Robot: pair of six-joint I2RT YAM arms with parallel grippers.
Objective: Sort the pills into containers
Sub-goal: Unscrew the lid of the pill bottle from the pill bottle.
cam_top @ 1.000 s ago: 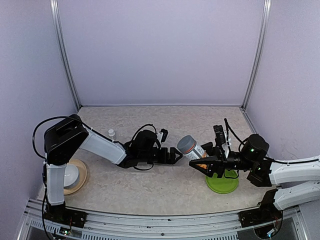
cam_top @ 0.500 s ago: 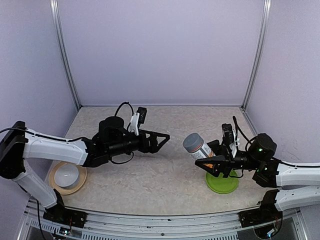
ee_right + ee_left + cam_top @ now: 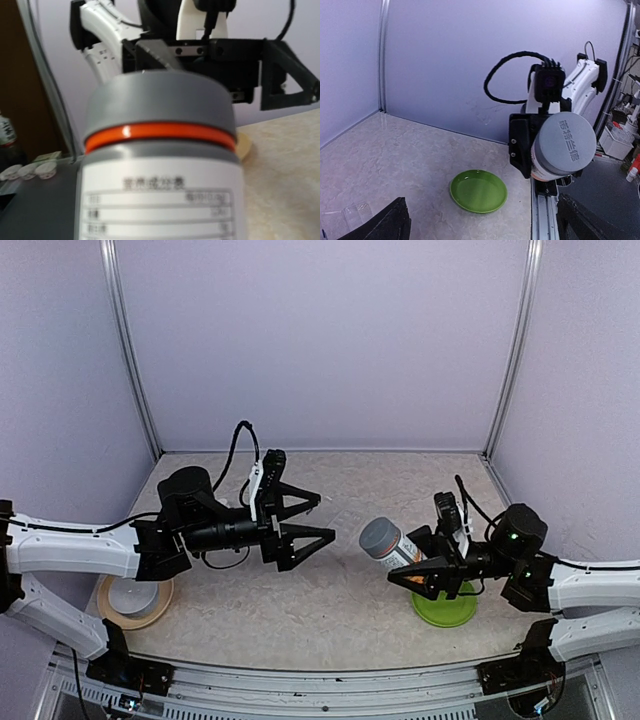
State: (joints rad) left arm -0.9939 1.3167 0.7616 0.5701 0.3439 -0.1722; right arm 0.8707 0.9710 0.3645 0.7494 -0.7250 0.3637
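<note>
Bottle [image 3: 383, 538]: cylinder with a smooth gray cap, orange ring and white label; it was tilted off the table near the plate, contents hidden.
Right gripper [image 3: 412, 562]: clamped on the bottle's body.
Left gripper [image 3: 325, 516]: spread wide, holding nothing.
Plate [image 3: 447, 610]: round, glossy green.
Table [image 3: 340, 480]: mottled beige.

Top external looks down onto the whole desk [image 3: 335, 605] from the near edge. Both wrist views share the bottle [image 3: 564, 145]: left from afar, right close-up.

Raised characters on the bottle [image 3: 564, 144] cap, blurred print on its white label [image 3: 156, 200], neither legible
</note>
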